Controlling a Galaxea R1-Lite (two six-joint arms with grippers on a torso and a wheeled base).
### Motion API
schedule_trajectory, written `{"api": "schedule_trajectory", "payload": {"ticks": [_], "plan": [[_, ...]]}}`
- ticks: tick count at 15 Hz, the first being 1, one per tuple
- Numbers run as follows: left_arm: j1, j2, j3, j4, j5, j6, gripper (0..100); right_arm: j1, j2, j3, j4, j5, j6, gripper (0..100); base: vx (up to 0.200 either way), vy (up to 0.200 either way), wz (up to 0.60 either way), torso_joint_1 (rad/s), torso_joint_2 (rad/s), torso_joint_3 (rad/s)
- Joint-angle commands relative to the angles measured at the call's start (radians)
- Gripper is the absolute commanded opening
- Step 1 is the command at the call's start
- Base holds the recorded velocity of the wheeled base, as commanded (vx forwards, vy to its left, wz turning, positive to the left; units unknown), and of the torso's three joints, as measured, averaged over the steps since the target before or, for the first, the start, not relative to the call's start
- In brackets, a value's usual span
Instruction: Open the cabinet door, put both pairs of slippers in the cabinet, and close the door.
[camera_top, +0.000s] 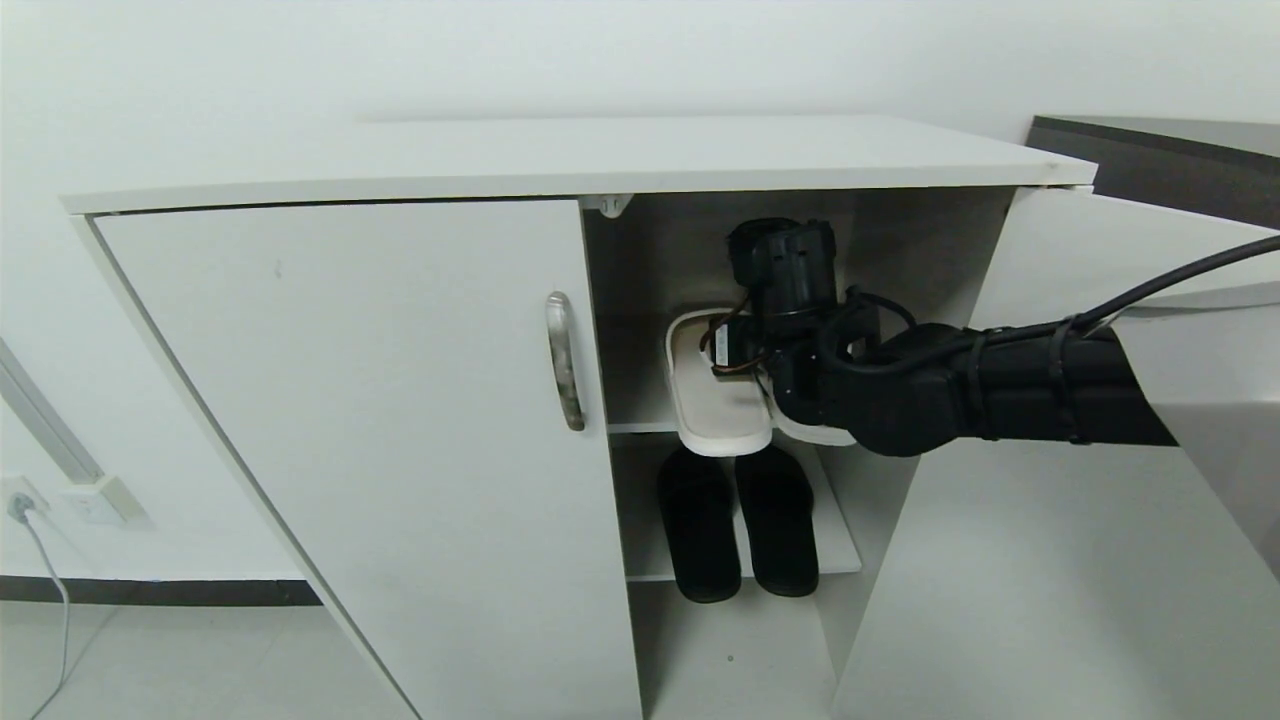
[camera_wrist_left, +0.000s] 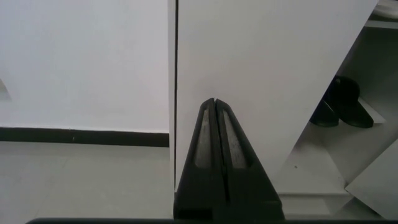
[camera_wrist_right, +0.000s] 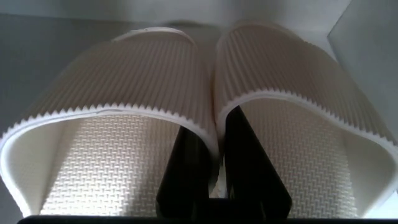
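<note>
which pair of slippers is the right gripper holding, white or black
The white pair, on the upper shelf: the right gripper pinches its inner strap edges between the jaws. The black pair lies free on the lower shelf.

**Two pairs shelved, one above the other**

In the cabinet (camera_top: 560, 160), the upper pair of slippers (camera_top: 715, 400) lies on the upper shelf (camera_top: 640, 427), heels past its front edge. The lower pair of slippers (camera_top: 740, 530) lies on the lower shelf (camera_top: 645, 560), directly below. The left door (camera_top: 350, 420) covers the left half. The right door (camera_top: 1050, 600) stands swung out rightward. The right gripper (camera_wrist_right: 216, 143) sits at the upper pair, one finger inside each slipper.
</note>
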Motion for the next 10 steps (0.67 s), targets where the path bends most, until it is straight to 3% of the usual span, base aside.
{"api": "schedule_trajectory", "payload": {"ticks": [1,10], "plan": [[0.000,0.000,0.000,0.000,0.000,0.000,0,-0.003,0.028,-0.033,0.016,0.001,-0.001,0,0.000,0.000,0.00,0.000,0.00,0.000],[0.000,0.000,0.000,0.000,0.000,-0.002,0,-0.011,0.058,-0.068,0.028,0.007,0.001,0,0.000,0.000,0.00,0.000,0.00,0.000]]}}
